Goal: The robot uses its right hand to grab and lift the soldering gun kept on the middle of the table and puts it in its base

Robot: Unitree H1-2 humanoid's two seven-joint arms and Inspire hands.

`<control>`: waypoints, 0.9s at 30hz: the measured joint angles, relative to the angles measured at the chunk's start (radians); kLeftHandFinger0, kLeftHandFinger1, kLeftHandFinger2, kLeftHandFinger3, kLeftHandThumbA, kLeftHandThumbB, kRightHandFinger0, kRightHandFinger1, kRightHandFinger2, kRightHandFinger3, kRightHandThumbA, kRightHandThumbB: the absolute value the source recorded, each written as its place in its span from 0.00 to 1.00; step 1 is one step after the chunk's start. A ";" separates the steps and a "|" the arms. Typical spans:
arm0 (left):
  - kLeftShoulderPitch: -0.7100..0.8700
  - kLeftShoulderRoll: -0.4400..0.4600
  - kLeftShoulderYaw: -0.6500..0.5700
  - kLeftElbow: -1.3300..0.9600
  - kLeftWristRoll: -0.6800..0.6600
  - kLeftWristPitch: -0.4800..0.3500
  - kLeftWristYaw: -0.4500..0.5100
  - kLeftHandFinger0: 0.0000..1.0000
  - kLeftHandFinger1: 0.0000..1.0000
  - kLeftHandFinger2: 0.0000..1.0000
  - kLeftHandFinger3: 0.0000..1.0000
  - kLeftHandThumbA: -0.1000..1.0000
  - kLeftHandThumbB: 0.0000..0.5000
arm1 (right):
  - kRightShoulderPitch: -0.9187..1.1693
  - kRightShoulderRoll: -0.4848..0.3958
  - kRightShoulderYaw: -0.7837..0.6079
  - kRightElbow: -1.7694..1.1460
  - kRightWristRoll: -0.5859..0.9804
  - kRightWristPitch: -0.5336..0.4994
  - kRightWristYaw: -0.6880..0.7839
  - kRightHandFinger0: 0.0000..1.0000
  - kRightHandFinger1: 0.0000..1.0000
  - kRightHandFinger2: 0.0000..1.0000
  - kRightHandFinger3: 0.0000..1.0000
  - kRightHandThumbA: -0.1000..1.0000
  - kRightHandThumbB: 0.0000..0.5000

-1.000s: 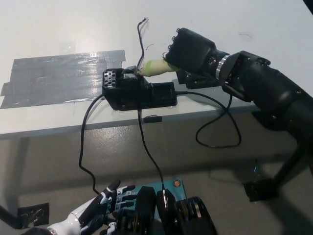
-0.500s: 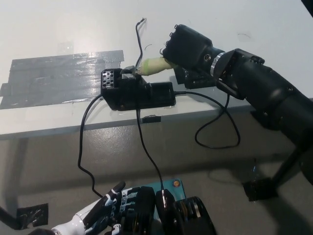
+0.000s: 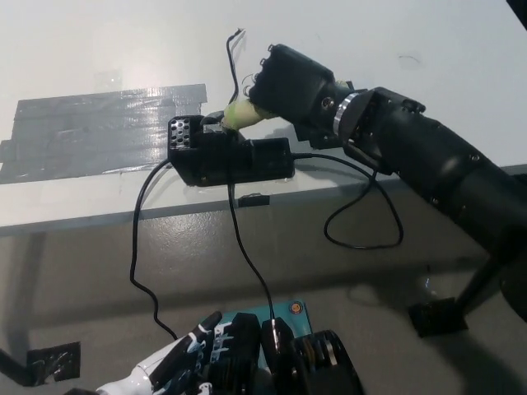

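Head view: black right hand (image 3: 290, 81) closed around the pale green handle of the soldering gun (image 3: 240, 113), whose front end meets the black base (image 3: 230, 156) sitting on the white table (image 3: 395, 33) near its front edge, just right of a grey tape patch (image 3: 90, 132). White left hand (image 3: 177, 362) rests low at the lower left, off the table, fingers spread and holding nothing. Black cables (image 3: 247, 255) trail from the base over the table edge toward the floor.
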 measured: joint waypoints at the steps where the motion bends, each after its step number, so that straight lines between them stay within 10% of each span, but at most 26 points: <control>1: 0.000 0.000 -0.001 0.000 0.000 0.000 0.001 1.00 1.00 1.00 1.00 1.00 0.60 | 0.004 -0.001 -0.001 -0.006 0.000 0.004 0.003 0.00 0.00 0.35 0.09 0.10 0.30; 12: 0.002 0.000 -0.010 -0.001 -0.005 0.000 0.017 1.00 1.00 1.00 1.00 1.00 0.56 | 0.033 0.004 -0.037 -0.040 0.017 0.040 0.049 0.00 0.03 0.40 0.03 0.00 0.40; 13: 0.002 0.000 -0.011 -0.001 -0.006 0.000 0.017 1.00 1.00 1.00 1.00 1.00 0.54 | 0.038 0.005 -0.045 -0.043 0.020 0.043 0.053 0.00 0.06 0.46 0.43 0.00 0.41; 14: 0.003 0.000 -0.011 -0.001 -0.006 0.000 0.017 1.00 1.00 1.00 1.00 1.00 0.56 | 0.046 0.007 -0.061 -0.047 0.028 0.049 0.061 0.09 0.22 0.61 0.74 0.00 0.31; 15: 0.004 0.000 -0.011 -0.001 -0.007 0.000 0.017 1.00 1.00 1.00 1.00 1.00 0.58 | 0.054 0.011 -0.069 -0.050 0.033 0.057 0.078 0.54 0.60 0.82 1.00 0.07 0.39; 17: 0.005 0.000 -0.011 -0.001 -0.008 0.000 0.019 1.00 1.00 1.00 1.00 1.00 0.56 | 0.062 0.010 -0.074 -0.070 0.035 0.074 0.113 1.00 1.00 1.00 1.00 0.44 0.93; 27: 0.010 0.000 -0.011 0.002 -0.009 -0.001 0.025 1.00 1.00 1.00 1.00 1.00 0.56 | 0.081 0.036 -0.073 -0.148 0.031 0.165 0.310 1.00 1.00 1.00 1.00 0.77 1.00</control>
